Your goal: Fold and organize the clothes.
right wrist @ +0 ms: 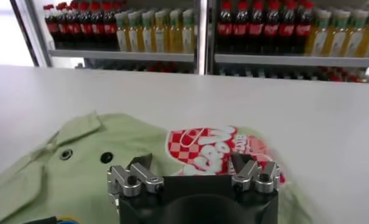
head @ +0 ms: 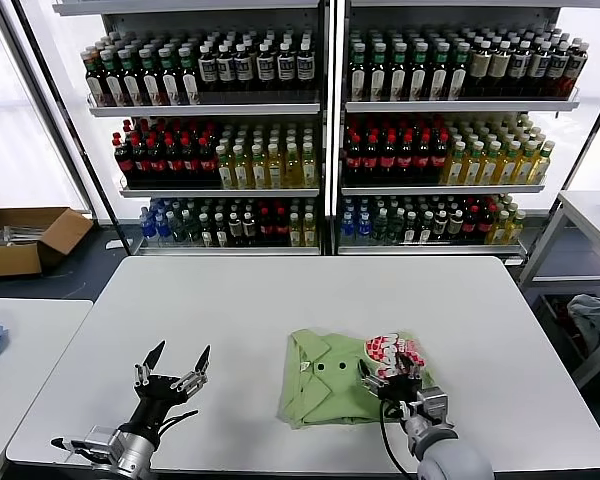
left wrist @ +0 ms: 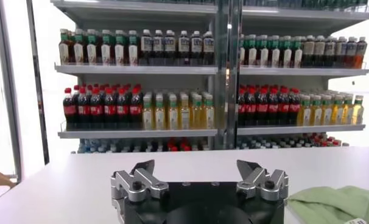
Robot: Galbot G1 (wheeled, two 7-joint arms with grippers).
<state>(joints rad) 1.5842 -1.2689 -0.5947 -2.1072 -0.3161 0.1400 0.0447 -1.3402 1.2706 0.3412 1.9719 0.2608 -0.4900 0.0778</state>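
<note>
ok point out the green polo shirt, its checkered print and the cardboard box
green polo shirt [head: 325, 385], head view, plain front panel
checkered print [right wrist: 200, 149], right wrist view, middle of print
cardboard box [head: 25, 245], head view, front wall

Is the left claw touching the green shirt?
Apart. Head view shows bare table between the left claw and the green shirt.
</note>
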